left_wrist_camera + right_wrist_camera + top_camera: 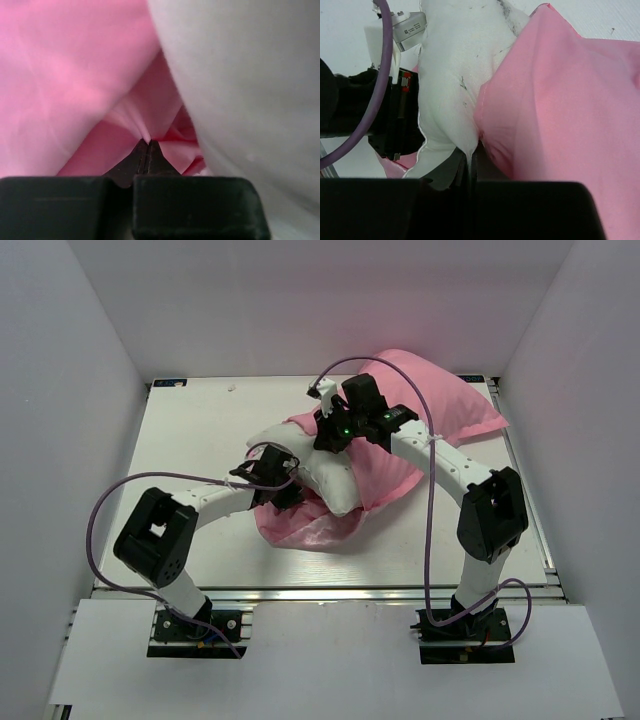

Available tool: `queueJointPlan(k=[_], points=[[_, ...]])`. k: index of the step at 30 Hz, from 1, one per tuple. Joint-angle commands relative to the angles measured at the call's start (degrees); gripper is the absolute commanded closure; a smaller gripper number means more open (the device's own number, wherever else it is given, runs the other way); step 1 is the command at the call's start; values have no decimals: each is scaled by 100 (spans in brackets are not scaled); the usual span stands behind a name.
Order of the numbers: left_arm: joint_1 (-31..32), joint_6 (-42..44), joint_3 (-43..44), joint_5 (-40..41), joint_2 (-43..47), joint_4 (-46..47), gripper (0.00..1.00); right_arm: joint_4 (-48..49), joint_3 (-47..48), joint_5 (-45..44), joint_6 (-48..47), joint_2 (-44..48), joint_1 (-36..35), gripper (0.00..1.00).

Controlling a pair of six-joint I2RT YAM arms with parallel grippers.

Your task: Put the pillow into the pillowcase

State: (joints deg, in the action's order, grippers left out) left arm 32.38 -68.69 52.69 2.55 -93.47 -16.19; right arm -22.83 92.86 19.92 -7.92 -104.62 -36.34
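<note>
Left gripper [148, 146] is pinching a pillowcase [445, 405] fold, jaws closed; right gripper [470, 157] is nipping the pillow [325, 470], partly sheathed on the table [200, 440]; likely risk: slick satin slipping from so thin a bite under pulling.

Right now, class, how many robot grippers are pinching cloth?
2. The left gripper pinches a fold of the pink pillowcase beside the pillow; the right gripper pinches the pillow's white fabric at the pillowcase's edge. Both show clearly.
</note>
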Motion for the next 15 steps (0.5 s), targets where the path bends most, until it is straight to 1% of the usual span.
queueJointPlan(k=[1, 3, 4, 6, 7, 9, 10, 11, 15], points=[[14, 144, 268, 194, 240, -25, 100, 261, 67, -409, -147, 196, 118, 100], [14, 206, 269, 290, 530, -218, 100, 323, -57, -777, -402, 153, 118, 100], [-4, 267, 260, 325, 923, -297, 100, 410, -231, -936, -577, 144, 118, 100], [-39, 312, 260, 465, 1382, -656, 100, 533, -434, -1374, -797, 135, 127, 100], [-56, 338, 251, 544, 1889, -806, 100, 734, -557, -1525, -868, 143, 153, 100], [-144, 347, 199, 729, 2427, -1280, 100, 963, -891, -1876, -1070, 205, 232, 100], [-179, 347, 189, 782, 2691, -1438, 100, 1121, -971, -1948, -1114, 214, 267, 100], [-232, 338, 181, 887, 3164, -1788, 100, 1166, -1050, -1974, -1193, 222, 302, 100], [-294, 164, 189, 1098, 4055, -2581, 100, 1272, -1103, -2343, -1413, 109, 347, 100]])
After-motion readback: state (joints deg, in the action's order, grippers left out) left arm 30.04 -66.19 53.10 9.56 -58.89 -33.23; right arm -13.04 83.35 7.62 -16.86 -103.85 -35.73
